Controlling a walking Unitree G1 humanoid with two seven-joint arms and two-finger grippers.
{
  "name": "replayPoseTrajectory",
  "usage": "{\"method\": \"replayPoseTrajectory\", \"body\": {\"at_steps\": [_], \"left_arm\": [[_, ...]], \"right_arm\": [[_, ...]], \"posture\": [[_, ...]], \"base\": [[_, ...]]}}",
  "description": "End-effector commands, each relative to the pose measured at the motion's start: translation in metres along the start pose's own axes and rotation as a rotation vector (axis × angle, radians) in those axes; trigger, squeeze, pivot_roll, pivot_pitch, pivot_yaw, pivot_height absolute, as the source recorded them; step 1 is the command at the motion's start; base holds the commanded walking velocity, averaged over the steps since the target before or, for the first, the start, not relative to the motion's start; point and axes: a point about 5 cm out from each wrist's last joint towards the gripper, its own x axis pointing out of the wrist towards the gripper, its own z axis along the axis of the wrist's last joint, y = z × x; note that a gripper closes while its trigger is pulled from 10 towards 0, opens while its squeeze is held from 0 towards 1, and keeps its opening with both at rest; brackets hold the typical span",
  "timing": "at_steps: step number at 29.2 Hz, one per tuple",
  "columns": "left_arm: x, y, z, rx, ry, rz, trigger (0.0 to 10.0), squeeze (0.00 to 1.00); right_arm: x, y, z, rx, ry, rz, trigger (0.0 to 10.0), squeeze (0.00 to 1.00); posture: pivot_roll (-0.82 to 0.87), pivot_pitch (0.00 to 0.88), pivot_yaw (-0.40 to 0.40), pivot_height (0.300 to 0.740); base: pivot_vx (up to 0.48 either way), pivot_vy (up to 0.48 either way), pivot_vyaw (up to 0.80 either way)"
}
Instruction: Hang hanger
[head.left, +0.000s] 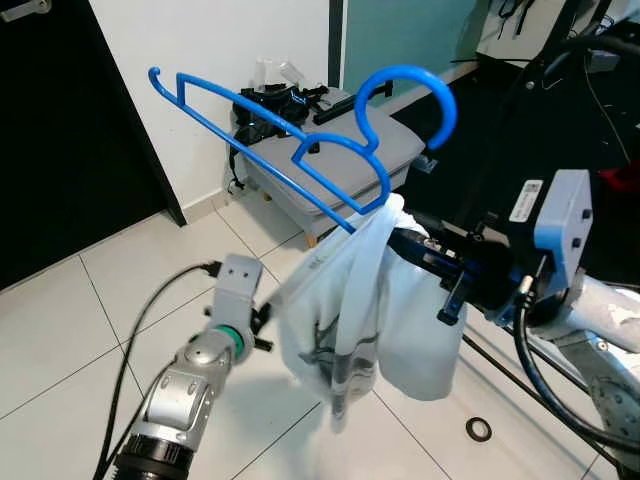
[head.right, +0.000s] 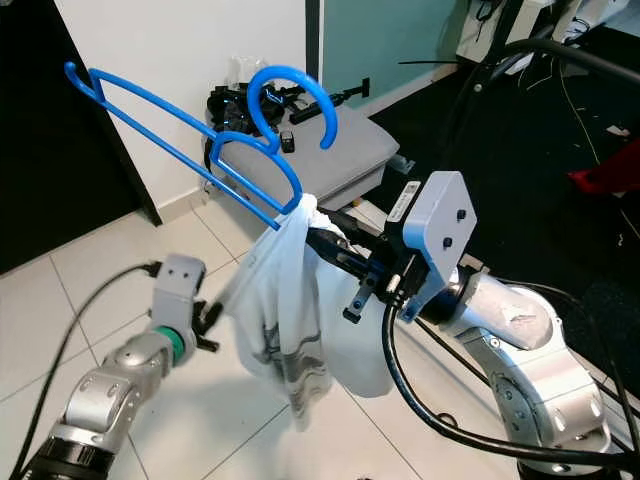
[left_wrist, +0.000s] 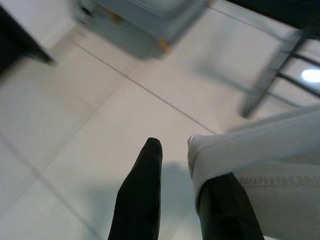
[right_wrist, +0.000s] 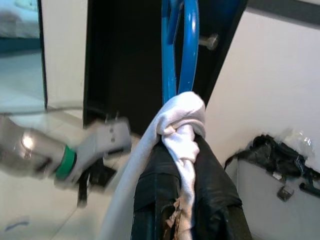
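- The blue hanger (head.left: 300, 150) is up in the air over the pale tiled floor (head.left: 110, 310), tilted, with its hook (head.left: 415, 95) curling up toward the grey padded bench (head.left: 340, 160) by the white wall (head.left: 210, 90).
- A white garment (head.left: 360, 310) hangs off the hanger's lower end; its bottom edge dangles free above the floor, with open tile below and to the robot's left.
- The right tool (right_wrist: 186, 150) reaches in from the right with its arm roughly level. Its two black fingers are clamped together on the bunched white cloth, just where the cloth meets the hanger's blue rods.
- The left tool (left_wrist: 182, 185) sits lower, its forearm angled up from the bottom left. Its fingers stand apart, and one finger touches the garment's hem; nothing is gripped.
- A dark doorway (head.left: 60, 130) bounds the scene on the left; black frame bars and cables crowd the floor on the right.
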Motion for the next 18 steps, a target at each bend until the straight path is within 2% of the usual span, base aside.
{"method": "replayPoseTrajectory", "body": {"at_steps": [1, 3, 5, 7, 8, 9, 14, 15, 18], "left_arm": [[0.002, 0.015, -0.009, 0.082, 0.015, 0.134, 10.0, 0.0], [0.003, 0.036, -0.002, 0.126, -0.021, 0.291, 10.0, 0.0], [0.003, 0.036, -0.002, 0.126, -0.021, 0.291, 10.0, 0.0], [0.004, 0.049, 0.003, 0.131, -0.047, 0.377, 10.0, 0.0], [0.004, 0.049, 0.003, 0.131, -0.047, 0.377, 10.0, 0.0], [0.004, 0.06, 0.012, 0.13, -0.09, 0.436, 10.0, 0.0], [0.005, 0.064, 0.017, 0.133, -0.114, 0.464, 10.0, 0.0], [0.006, 0.064, 0.017, 0.139, -0.111, 0.462, 10.0, 0.0], [0.007, 0.064, 0.016, 0.143, -0.109, 0.461, 10.0, 0.0]], "right_arm": [[-0.008, 0.008, 0.0, -0.037, 0.056, 0.062, 0.0, 0.0], [-0.027, 0.013, -0.015, -0.039, 0.202, 0.11, 0.0, 0.0], [-0.027, 0.013, -0.015, -0.039, 0.202, 0.11, 0.0, 0.0], [-0.04, 0.014, -0.024, -0.047, 0.29, 0.118, 0.0, 0.0], [-0.04, 0.014, -0.024, -0.047, 0.29, 0.118, 0.0, 0.0], [-0.051, 0.012, -0.034, -0.076, 0.381, 0.097, 0.0, 0.0], [-0.055, 0.009, -0.038, -0.105, 0.42, 0.067, 0.0, 0.0], [-0.053, 0.005, -0.035, -0.12, 0.391, 0.018, 0.0, 0.0], [-0.052, 0.004, -0.032, -0.125, 0.374, 0.001, 0.0, 0.0]], "posture": [[-0.19, 0.201, 0.165, 0.74], [-0.2, 0.204, 0.163, 0.74], [-0.2, 0.204, 0.163, 0.74], [-0.2, 0.208, 0.165, 0.74], [-0.2, 0.208, 0.165, 0.74], [-0.21, 0.213, 0.172, 0.74], [-0.21, 0.215, 0.175, 0.74], [-0.2, 0.215, 0.183, 0.74], [-0.2, 0.215, 0.183, 0.74]], "base": [[0.0, 0.0, 0.0], [0.0, 0.0, 0.0], [0.0, 0.0, 0.0], [0.0, 0.0, 0.0], [0.0, 0.0, 0.0], [0.0, 0.0, 0.0], [0.0, 0.0, 0.0], [0.0, 0.0, 0.0], [0.0, 0.0, 0.0]]}}
